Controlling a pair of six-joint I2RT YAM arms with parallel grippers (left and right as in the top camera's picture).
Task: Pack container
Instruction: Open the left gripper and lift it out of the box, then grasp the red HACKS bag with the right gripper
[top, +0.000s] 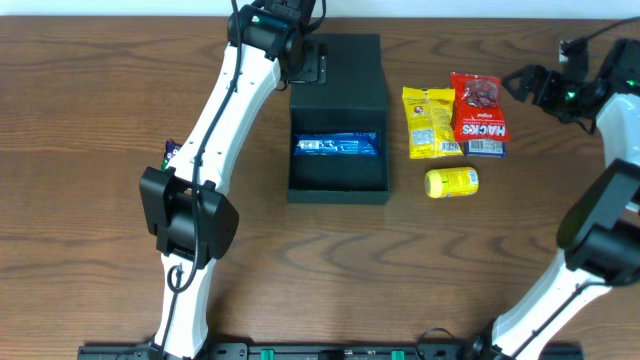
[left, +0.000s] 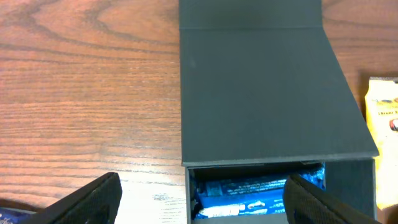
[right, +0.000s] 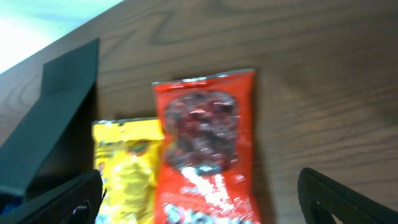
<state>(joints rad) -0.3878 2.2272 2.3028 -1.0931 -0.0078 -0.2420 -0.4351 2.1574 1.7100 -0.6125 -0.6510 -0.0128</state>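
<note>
Sitting mid-worktop, toward the far edge: container, one dark grey matte cardboard box, rectangular, hinged flap lid raised open at its far side. Contents: one blue packet lying inside. Yellow packet and red packet lie near, to one side. Left fingers spread wide above the lid, pinching nothing. Right fingers spread just right of the red packet, empty.

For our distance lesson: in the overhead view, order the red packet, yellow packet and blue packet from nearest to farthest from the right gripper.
1. Red packet, just left of the right gripper.
2. Yellow packet, beside the red one.
3. Blue packet, inside the box.
</note>
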